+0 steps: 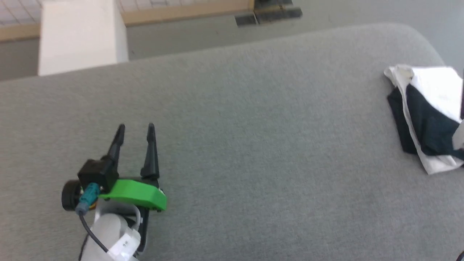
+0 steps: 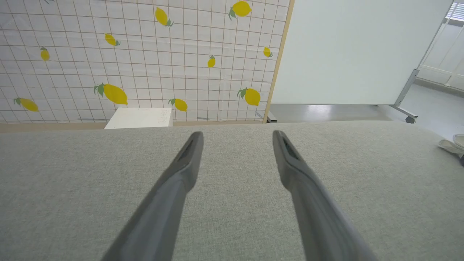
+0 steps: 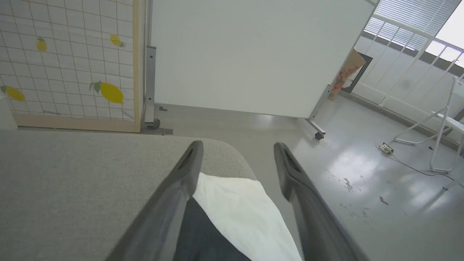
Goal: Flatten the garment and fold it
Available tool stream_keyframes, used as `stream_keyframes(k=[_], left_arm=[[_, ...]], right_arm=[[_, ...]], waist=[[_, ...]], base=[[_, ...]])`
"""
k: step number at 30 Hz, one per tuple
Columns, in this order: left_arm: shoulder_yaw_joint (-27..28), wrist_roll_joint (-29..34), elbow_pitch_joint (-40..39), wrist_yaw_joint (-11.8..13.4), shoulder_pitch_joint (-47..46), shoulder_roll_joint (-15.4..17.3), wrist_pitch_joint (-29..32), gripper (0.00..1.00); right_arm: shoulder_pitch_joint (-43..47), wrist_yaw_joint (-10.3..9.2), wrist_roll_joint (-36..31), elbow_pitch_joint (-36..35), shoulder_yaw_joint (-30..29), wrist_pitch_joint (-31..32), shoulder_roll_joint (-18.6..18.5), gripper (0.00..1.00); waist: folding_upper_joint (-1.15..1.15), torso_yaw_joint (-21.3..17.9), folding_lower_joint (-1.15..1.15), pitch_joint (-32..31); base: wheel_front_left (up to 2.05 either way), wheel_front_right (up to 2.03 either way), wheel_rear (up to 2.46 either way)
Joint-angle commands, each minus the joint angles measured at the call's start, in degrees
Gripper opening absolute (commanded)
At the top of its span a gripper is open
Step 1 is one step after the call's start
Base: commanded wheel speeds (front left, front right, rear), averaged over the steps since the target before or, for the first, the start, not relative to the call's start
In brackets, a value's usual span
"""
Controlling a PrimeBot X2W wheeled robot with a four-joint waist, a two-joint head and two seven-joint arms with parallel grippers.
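The garment (image 1: 427, 116), white with black parts, lies bunched in a folded heap at the far right edge of the grey padded table (image 1: 253, 145). My left gripper (image 1: 136, 127) hovers open over the table's left part, far from the cloth, with nothing between its fingers (image 2: 185, 163). A sliver of the garment (image 2: 451, 145) shows at the right edge of the left wrist view. In the right wrist view my right gripper (image 3: 237, 145) stands open high above the garment (image 3: 239, 214), white and black cloth lying between and below its fingers without being gripped.
A white box (image 1: 78, 34) stands beyond the table's far left edge, in front of a lemon-print screen (image 2: 145, 58). A white wheeled panel (image 3: 250, 54) stands behind the table. The table's rounded right corner (image 3: 232, 152) drops to a glossy grey floor (image 3: 362, 188).
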Motion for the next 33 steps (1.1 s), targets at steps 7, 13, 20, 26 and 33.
stream_keyframes(k=[7, 13, 20, 26, 33], left_arm=[[-0.9, -2.5, 2.9, 0.1, 1.7, -0.8, -0.4, 1.00], [-1.7, -3.1, 4.1, 0.2, 2.8, -1.1, -0.4, 1.00], [-2.3, -3.2, 4.8, 0.3, 4.4, -1.2, -0.4, 1.00], [-3.0, -3.2, 5.5, 0.2, 5.4, -1.3, -0.4, 1.00], [-3.4, -3.3, 5.9, 0.3, 6.0, -1.4, -0.4, 1.00]], right_arm=[[13.4, -0.11, 5.8, -17.6, 2.4, -0.6, 7.4, 1.00], [21.4, -0.11, 8.3, -25.2, 5.4, -0.8, 12.5, 1.00], [27.2, -0.11, 8.3, -27.1, 7.5, -2.5, 15.6, 1.00], [30.1, -0.11, 7.7, -25.8, 7.8, -4.6, 16.3, 1.00], [32.3, -0.11, 9.4, -25.2, 8.4, -5.3, 16.4, 1.00]], waist=[[0.00, 9.5, 0.00, -9.5], [0.00, 12.3, 0.00, -11.4], [0.00, 14.2, 0.00, -12.8], [0.00, 15.4, 0.00, -13.1], [0.00, 15.6, 0.00, -13.1]], base=[[0.00, 0.00, 0.00], [0.00, 0.00, 0.00], [0.00, 0.00, 0.00], [0.00, 0.00, 0.00], [0.00, 0.00, 0.00]])
